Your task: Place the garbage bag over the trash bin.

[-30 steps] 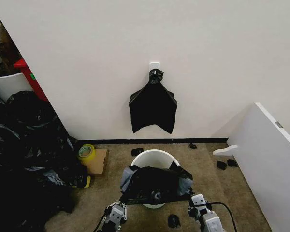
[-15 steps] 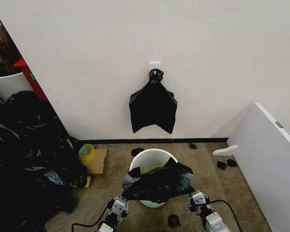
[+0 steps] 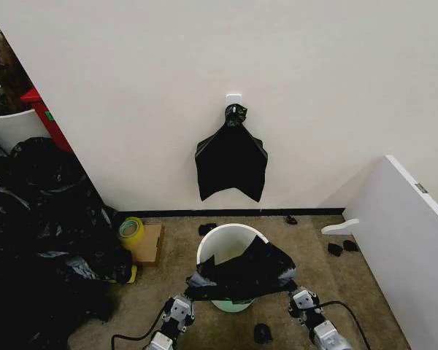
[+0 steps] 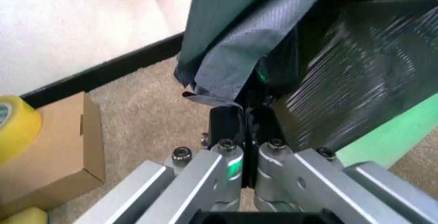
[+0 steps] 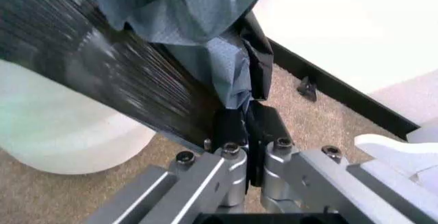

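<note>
Black, crinkly plastic with a greyish sheen, the thin garbage bag (image 3: 242,272) is stretched between the two grippers in the head view, draped across the near half of the round, tapered cream-white plastic trash bin (image 3: 230,244) that stands on the brown carpet floor (image 3: 350,292). The far arc of the bin's rolled rim is uncovered. The left gripper (image 3: 184,300) holds the bag's left corner just beside the bin's near left side, and the right gripper (image 3: 296,293) holds the right corner at the bin's near right side. Behind the bin, a flat fan-shaped black bundle with a knotted top (image 3: 231,157) hangs on the white wall. To the left lie a heap of bulging black sacks (image 3: 44,226), a yellow tape roll (image 3: 131,230) and a flat brown cardboard box (image 3: 147,243). A white board (image 3: 405,240) leans at the right.

From the left wrist view, the left gripper (image 4: 245,119) is clamped tight on a bunched fold of the garbage bag (image 4: 342,65), its fingers pressed together around the film. The cardboard box (image 4: 51,152) lies on the carpet beside it, with the tape roll on top of the box.

From the right wrist view, the right gripper (image 5: 247,126) is likewise closed on a gathered edge of the bag (image 5: 123,75), with the pale wall of the trash bin (image 5: 61,131) just beneath the taut plastic.
</note>
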Robot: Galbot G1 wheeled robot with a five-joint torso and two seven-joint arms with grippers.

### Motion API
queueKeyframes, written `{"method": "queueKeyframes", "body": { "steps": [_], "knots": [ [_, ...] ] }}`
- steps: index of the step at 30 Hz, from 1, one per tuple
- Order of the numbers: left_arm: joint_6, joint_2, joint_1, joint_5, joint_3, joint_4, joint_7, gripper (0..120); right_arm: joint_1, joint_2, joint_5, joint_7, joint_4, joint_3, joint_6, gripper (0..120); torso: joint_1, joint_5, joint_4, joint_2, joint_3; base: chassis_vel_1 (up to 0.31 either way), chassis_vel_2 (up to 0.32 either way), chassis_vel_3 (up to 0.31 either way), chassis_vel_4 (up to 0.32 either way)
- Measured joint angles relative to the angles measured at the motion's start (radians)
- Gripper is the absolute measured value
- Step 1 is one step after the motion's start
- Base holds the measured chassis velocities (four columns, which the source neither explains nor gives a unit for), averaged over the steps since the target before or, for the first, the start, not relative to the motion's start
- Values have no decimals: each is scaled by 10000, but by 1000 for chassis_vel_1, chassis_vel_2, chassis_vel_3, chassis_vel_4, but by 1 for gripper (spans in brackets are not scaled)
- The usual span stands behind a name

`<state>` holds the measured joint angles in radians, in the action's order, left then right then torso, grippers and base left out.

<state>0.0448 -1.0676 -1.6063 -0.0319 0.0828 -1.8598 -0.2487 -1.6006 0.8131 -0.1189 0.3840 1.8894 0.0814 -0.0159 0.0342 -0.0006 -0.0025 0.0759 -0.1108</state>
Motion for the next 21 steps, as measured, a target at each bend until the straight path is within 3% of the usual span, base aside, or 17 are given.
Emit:
{"method": "queueKeyframes", "body": {
  "steps": [15, 21],
  "knots": [
    [-57, 459, -856, 37, 122, -1013, -4, 0, -860, -487, 466, -651, 1116, 50, 854, 0, 0, 0, 0, 0, 0, 0, 0, 0, 0],
    [-94, 286, -699, 47, 122, -799, 12, 0, -562, -414, 692, -697, 577, 209, 766, 0, -1, 1, 0, -1, 0, 0, 0, 0, 0]
  ]
}}
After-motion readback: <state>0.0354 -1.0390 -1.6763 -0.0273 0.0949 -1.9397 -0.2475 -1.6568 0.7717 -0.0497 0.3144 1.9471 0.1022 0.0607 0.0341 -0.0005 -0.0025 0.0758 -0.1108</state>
